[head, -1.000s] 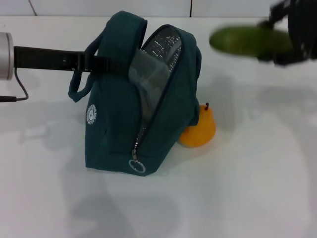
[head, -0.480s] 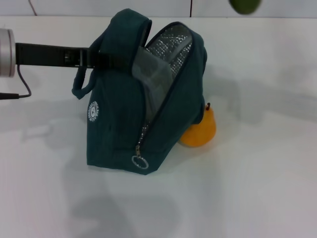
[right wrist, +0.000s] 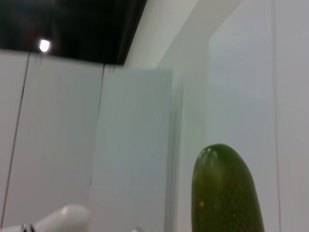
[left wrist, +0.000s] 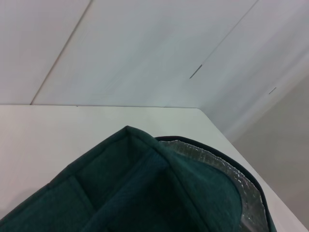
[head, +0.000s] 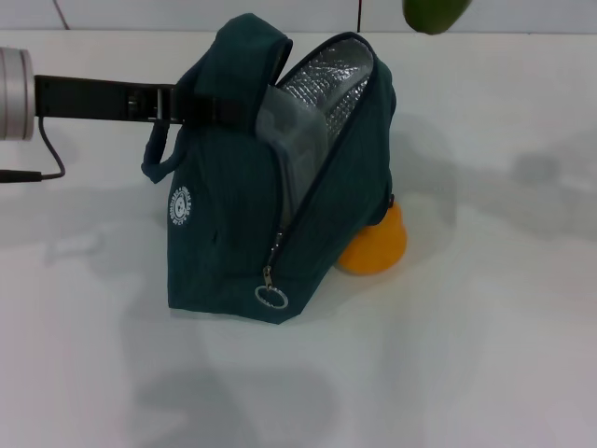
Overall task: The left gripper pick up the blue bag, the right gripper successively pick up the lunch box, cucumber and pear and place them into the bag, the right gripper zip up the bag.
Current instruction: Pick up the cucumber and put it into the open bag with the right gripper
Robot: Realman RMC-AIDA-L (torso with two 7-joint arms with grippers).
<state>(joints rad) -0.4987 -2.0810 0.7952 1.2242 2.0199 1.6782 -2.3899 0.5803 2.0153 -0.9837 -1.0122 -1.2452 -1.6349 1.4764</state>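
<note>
Head view: the blue bag (head: 247, 205) stands upright on the white table (head: 485, 308), its zipper open and silver lining showing. The lunch box (head: 289, 140) sits inside the bag's opening. The left gripper (head: 191, 105) reaches in from the bag's left side, clamped on the bag's handle. The pear (head: 375, 245) lies touching the bag's lower right side, partly hidden behind it. The tip of the cucumber (head: 434, 13) hangs high above the bag, to its right.

Left wrist view: the bag's teal top and lining edge fill the foreground.

Right wrist view: the cucumber's rounded end points upward; the right gripper itself is not visible.
</note>
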